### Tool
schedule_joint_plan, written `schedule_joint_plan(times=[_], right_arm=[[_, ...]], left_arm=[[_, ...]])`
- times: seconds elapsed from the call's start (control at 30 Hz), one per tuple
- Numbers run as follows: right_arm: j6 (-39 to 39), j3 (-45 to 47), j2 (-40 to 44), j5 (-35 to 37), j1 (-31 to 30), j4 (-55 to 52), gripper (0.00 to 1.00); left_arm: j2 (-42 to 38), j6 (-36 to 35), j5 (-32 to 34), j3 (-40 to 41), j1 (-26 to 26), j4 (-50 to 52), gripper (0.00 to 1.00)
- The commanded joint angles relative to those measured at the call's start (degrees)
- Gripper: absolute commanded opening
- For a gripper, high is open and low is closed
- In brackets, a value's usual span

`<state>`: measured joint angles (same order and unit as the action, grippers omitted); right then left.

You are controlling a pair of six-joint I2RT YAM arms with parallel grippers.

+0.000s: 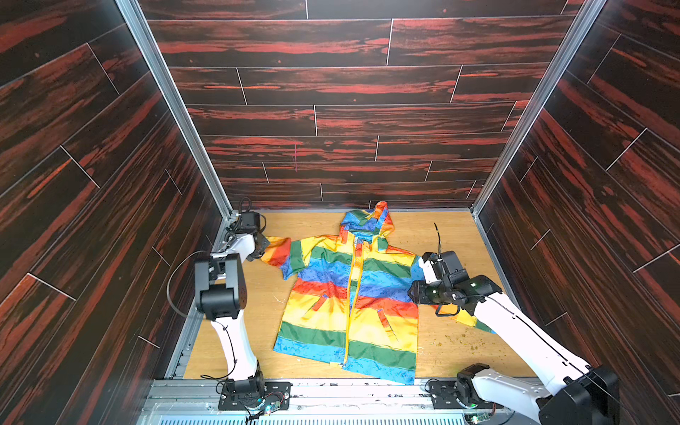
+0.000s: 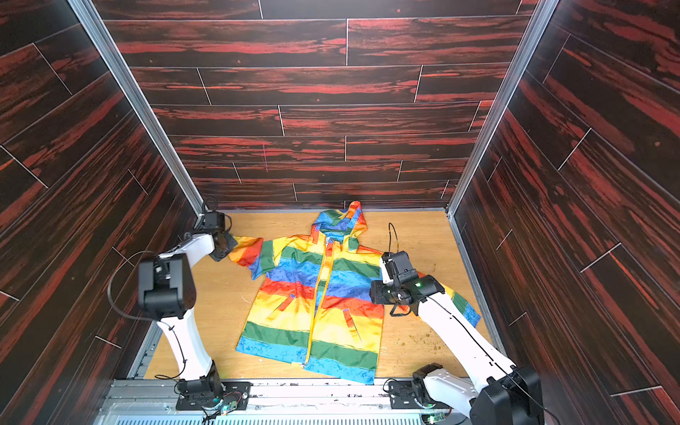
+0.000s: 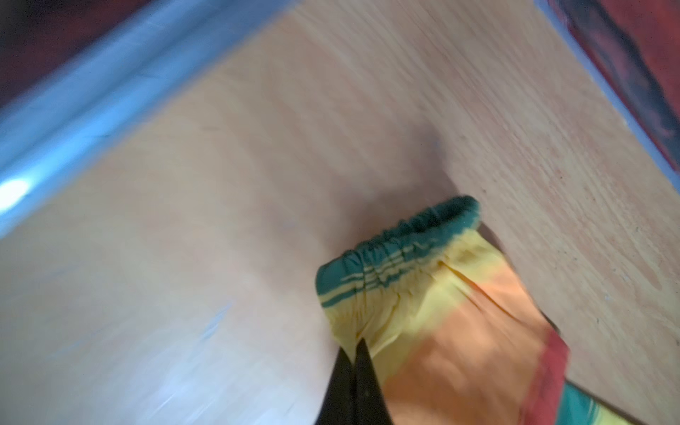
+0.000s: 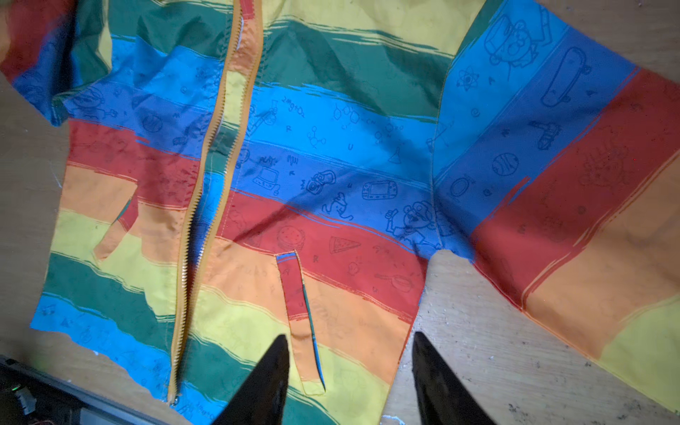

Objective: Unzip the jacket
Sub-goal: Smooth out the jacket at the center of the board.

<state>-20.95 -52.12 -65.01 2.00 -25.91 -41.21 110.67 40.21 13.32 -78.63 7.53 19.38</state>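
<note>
The rainbow-striped jacket (image 1: 331, 294) (image 2: 294, 294) lies flat on the wooden table, hood toward the back wall. Its yellow zipper (image 4: 206, 154) shows both rows of teeth apart down the front. They meet at the slider (image 4: 172, 399) by the bottom hem. My left gripper (image 3: 356, 344) (image 1: 262, 251) is shut on the yellow cloth of one sleeve, just behind its green cuff (image 3: 401, 235). My right gripper (image 4: 350, 335) (image 1: 417, 294) hangs open over the jacket's other side, one finger above the slanted pocket (image 4: 301, 320), the other above bare table. The sleeve on that side (image 1: 465, 318) lies partly under the right arm.
Dark red wood-patterned walls close in the table (image 1: 316, 228) on three sides, with aluminium posts (image 1: 173, 106) at the back corners. Crumbs (image 1: 460, 340) are scattered at the front right. A metal rail (image 1: 331, 392) carrying both arm bases runs along the front edge.
</note>
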Motion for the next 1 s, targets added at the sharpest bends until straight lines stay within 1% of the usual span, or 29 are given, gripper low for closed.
schedule_joint_plan(times=[0.0,0.1,0.2,0.3,0.33,0.37,0.4,0.43,0.47,0.53,0.57,0.6,0.67,0.73,0.83,0.9,0.97], right_arm=[[-0.29,-1.50,1.08,-0.45,-1.05,-1.48,0.55],[-0.15,-1.75,0.70,-0.74,-1.97,-1.49,0.55],[0.01,-2.18,0.26,-1.04,-2.72,-1.51,0.55],[-0.63,-2.37,0.46,-0.94,-3.15,-1.40,0.55],[-0.96,-2.30,0.71,-0.94,-3.17,-1.19,0.55],[-1.32,-2.05,1.08,-1.16,-3.18,-0.79,0.55],[-1.53,-1.77,1.44,-1.50,-3.18,-0.48,0.55],[-1.70,-1.67,1.56,-1.56,-3.17,-0.45,0.55],[-1.81,-1.58,1.49,-1.39,-3.18,-0.33,0.55],[-1.56,-1.71,0.83,-0.77,-3.18,-0.19,0.56],[-1.48,-1.84,0.29,0.06,-3.17,0.22,0.57],[-1.26,-2.01,-0.48,0.87,-3.18,0.93,0.59],[-0.85,-2.98,-3.04,2.92,-2.99,2.63,0.61],[0.30,-4.66,-6.55,2.72,-1.91,5.41,0.62],[1.00,-8.24,-14.91,-0.72,2.17,10.19,0.62],[0.31,-10.33,-21.42,-6.57,6.21,15.13,0.60],[-0.31,-13.20,-27.73,-9.70,8.95,18.71,0.56]], left_arm=[[-12.80,3.20,12.13,8.89,0.49,-2.14,0.00],[-20.49,4.05,16.93,16.90,0.64,-1.86,0.00],[-25.67,5.27,18.72,22.50,1.06,-0.85,0.00],[-29.10,7.48,20.21,27.13,1.56,0.23,0.00],[-29.93,7.99,20.91,28.43,1.78,0.01,0.05],[-30.88,8.54,21.91,29.78,2.02,-0.04,0.13],[-31.97,8.83,22.65,30.79,2.43,-0.13,0.28],[-32.89,8.98,23.24,31.33,2.84,0.00,0.49],[-33.92,9.77,24.60,31.60,3.16,0.88,0.62],[-36.34,10.33,27.20,31.99,3.52,2.27,0.79],[-37.76,10.19,28.62,32.11,3.54,2.50,0.90],[-39.11,9.33,29.56,32.05,3.54,2.46,0.96],[-41.19,7.71,29.56,31.34,3.62,2.42,0.97],[-42.71,5.60,25.26,31.61,3.54,-0.55,0.97],[-43.75,1.79,11.56,32.78,3.55,-7.78,0.89],[-41.91,0.09,0.46,33.37,3.54,-13.33,0.78],[-38.20,-0.07,-8.02,31.87,3.24,-14.61,0.67]])
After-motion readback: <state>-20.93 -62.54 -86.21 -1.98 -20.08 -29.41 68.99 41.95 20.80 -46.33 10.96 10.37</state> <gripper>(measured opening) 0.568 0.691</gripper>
